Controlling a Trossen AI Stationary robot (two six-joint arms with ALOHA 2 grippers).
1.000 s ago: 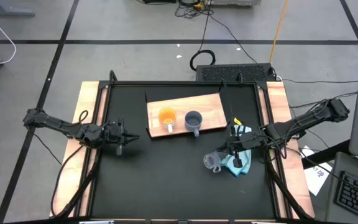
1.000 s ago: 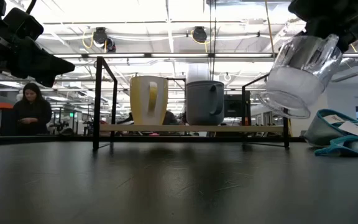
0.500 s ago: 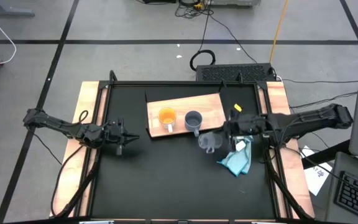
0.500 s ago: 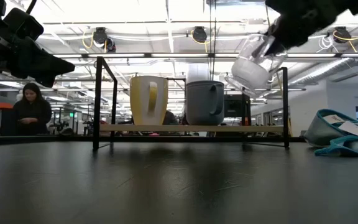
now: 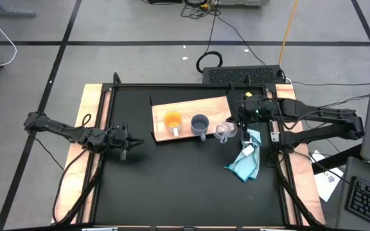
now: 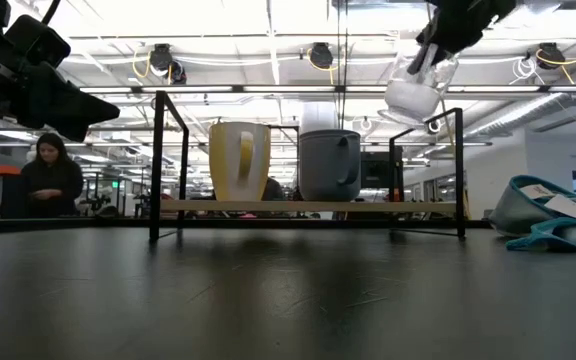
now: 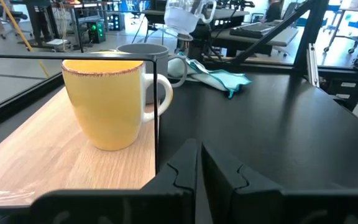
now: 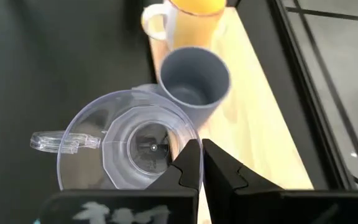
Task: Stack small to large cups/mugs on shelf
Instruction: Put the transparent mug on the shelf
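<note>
The light-brown wooden shelf (image 5: pixel 218 108) stands at the table's far middle. On it stand an orange cup with a white handle (image 5: pixel 173 120) and, to its right, a blue-grey mug (image 5: pixel 200 123), both upright on their bases. My right gripper (image 5: pixel 232 128) is shut on a clear cup (image 5: pixel 223 132), held in the air over the shelf's right end; the low view shows the clear cup (image 6: pixel 415 86) well above the board (image 6: pixel 308 206). My left gripper (image 5: pixel 131 142) is shut and empty over the table's left part. My right gripper pinches the clear cup's rim wall (image 8: pixel 180 148) between its two fingers, on the side across from the handle (image 8: pixel 59 141). The fingers come slanting down from the table's right. The cup is lifted clear and tilted, its base (image 6: pixel 409 100) lowest.
A light blue cloth (image 5: pixel 246 160) lies on the black table right of the shelf's near right corner. The shelf's black metal frame posts (image 6: pixel 155 165) rise at its ends. A person (image 6: pixel 50 180) sits in the room beyond the table.
My right gripper has carried the clear cup from beside the cloth toward the table's far edge and upward, so it is now over the shelf's right end. The cup stays tilted in the hold.
</note>
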